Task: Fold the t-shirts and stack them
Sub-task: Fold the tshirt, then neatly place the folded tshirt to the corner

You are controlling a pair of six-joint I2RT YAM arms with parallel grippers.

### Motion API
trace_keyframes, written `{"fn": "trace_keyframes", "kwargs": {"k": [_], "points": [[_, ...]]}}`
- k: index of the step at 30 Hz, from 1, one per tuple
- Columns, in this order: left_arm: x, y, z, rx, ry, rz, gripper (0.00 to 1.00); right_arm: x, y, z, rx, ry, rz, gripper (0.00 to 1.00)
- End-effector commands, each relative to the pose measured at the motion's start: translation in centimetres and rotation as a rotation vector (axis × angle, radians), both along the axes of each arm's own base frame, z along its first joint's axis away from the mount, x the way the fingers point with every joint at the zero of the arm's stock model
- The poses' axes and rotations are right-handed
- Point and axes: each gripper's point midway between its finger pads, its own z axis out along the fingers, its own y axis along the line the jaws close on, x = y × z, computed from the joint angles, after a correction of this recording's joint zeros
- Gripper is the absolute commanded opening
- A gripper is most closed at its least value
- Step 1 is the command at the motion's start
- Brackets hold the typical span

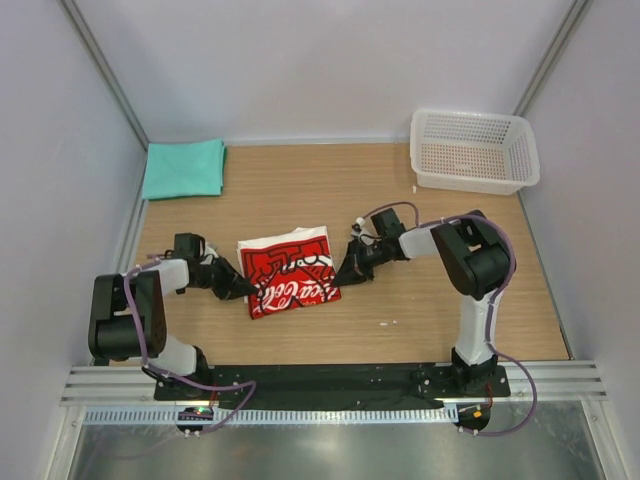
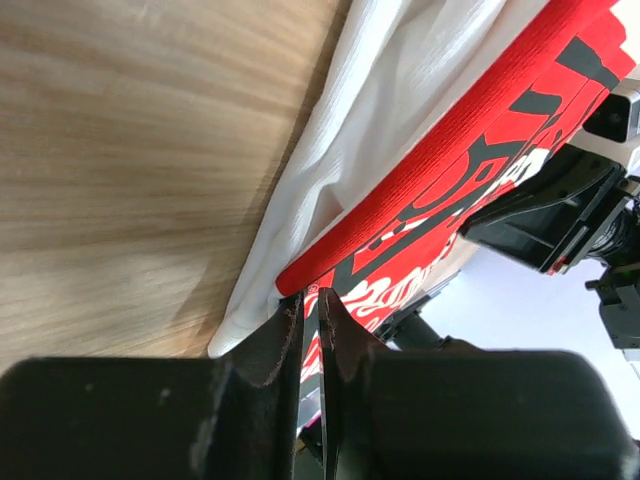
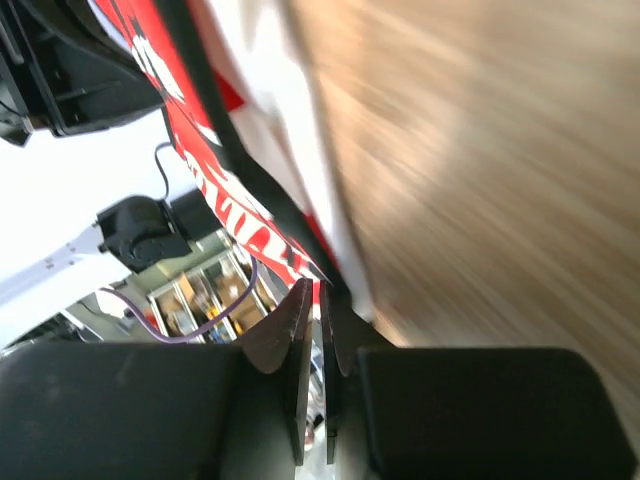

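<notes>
Your left gripper (image 2: 308, 298) and right gripper (image 3: 316, 290) pinch the white shirt's (image 1: 290, 270) nine and three o'clock edges; shallow bites may slip.

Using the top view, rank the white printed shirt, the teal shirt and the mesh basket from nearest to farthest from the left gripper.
From the left gripper:
1. white printed shirt: right at the fingertips, in the middle of the table.
2. teal shirt: folded in the far left corner.
3. mesh basket: far right corner, across the table.
</notes>
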Motion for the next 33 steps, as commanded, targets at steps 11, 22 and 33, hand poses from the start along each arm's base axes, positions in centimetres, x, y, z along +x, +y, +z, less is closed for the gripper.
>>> {"fn": "trace_keyframes", "kwargs": {"k": [11, 22, 33], "points": [[4.0, -0.1, 4.5, 0.022, -0.141, -0.083, 0.15, 3.0, -4.6, 6.0, -0.241, -0.299, 0.007, 0.30], [5.4, 5.1, 14.2, 0.368, -0.406, 0.009, 0.48, 3.6, 2.0, 12.2, -0.507, -0.814, 0.228, 0.63], [7.2, 7.1, 13.0, 0.355, -0.306, 0.174, 0.68, -4.3, 10.6, 12.1, -0.710, -1.658, 0.607, 1.00]]}}
